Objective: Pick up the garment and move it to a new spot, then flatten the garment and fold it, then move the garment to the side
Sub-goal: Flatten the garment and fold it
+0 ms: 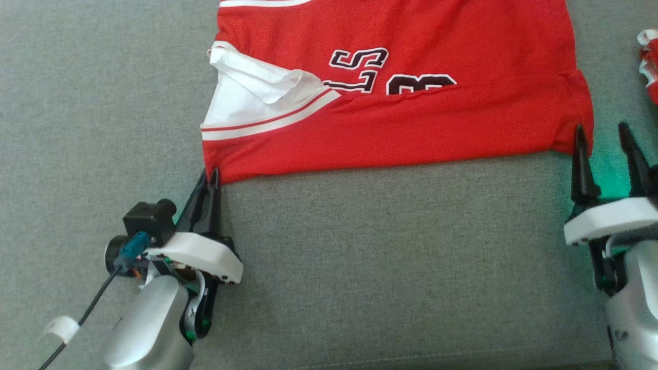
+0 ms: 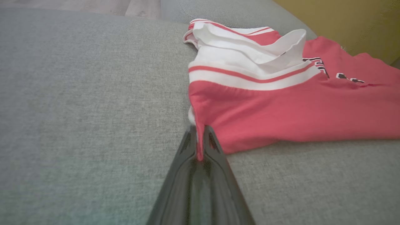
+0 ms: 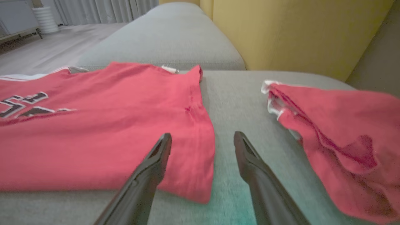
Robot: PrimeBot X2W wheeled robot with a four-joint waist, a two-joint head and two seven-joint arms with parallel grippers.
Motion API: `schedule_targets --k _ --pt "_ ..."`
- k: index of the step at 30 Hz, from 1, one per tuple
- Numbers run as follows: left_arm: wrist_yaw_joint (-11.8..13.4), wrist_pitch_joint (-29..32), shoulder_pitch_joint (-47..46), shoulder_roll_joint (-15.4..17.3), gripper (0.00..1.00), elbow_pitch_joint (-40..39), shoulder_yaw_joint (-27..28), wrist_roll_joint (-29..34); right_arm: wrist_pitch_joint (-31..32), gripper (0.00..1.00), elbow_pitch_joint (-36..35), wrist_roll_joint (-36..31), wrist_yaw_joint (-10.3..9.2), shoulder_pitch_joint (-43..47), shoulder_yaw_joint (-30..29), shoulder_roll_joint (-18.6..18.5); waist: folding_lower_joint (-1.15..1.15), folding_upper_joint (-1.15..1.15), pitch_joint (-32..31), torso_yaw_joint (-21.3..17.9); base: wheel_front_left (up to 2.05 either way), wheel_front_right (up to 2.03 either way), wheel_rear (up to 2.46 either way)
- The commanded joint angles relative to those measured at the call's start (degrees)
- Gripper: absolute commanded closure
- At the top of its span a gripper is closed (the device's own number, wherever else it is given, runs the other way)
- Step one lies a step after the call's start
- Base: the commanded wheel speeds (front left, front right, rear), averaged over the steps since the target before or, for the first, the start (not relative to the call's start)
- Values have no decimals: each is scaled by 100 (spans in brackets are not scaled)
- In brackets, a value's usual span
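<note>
The garment (image 1: 401, 113) is a red jersey with white trim and black-and-white lettering, lying mostly flat on the grey cushion (image 1: 360, 257). My left gripper (image 1: 211, 177) is shut on the garment's near left corner; in the left wrist view a pinch of red cloth (image 2: 200, 140) stands between the closed fingers. My right gripper (image 1: 601, 133) stands open at the garment's near right corner. In the right wrist view its left finger (image 3: 161, 153) lies over the red hem (image 3: 200, 150) and the other finger (image 3: 247, 153) is over bare cushion.
A second red and white garment (image 3: 337, 137) lies crumpled to the right, a short gap from the jersey (image 3: 93, 131). A yellow wall (image 3: 281, 31) rises behind the couch. Bare grey cushion stretches to the left (image 2: 78, 93) and in front.
</note>
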Motion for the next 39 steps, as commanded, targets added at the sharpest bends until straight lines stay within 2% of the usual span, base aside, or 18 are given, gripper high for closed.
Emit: schedule_targets --k 1,8,10,11,17,23,30,33,38,39 --pt "-23 -39 9 143 100 -113 116 -16 -61 0 46 15 -4 93 21 -16 0 0 -42 28 0 0 0" --pt "-46 -180 144 212 100 -242 120 -38 197 1 1028 -17 -4 -199 -39 87 0 0 -191 165 0 0 0" --pt "-35 -208 178 232 100 -270 123 -40 287 62 1175 94 -4 -238 81 98 0 0 -240 197 0 0 0" --pt "-29 -221 195 245 100 -281 125 -39 311 100 1226 145 -4 -247 158 82 0 0 -269 211 0 0 0" --pt "-4 -285 349 334 100 -360 112 -20 318 100 1418 407 -4 -204 399 -69 0 0 -456 260 0 0 0" --pt "102 -376 737 436 100 -581 48 47 257 100 1385 581 -4 95 635 -395 0 0 -777 375 0 0 0" --pt "269 -333 1571 410 100 -1056 -143 -10 372 100 847 908 -4 1026 758 -956 0 0 -1075 514 0 0 0" --pt "316 -256 1932 404 100 -1257 -236 -73 466 100 500 1051 -4 1492 733 -1039 0 0 -1138 533 0 0 0" --pt "356 -104 2236 440 100 -1514 -318 -159 686 100 14 1154 -4 2045 514 -973 0 0 -1149 520 0 0 0" --pt "353 -96 2251 453 100 -1545 -308 -181 725 60 -60 1146 -4 2087 457 -937 0 0 -1137 496 0 0 0"
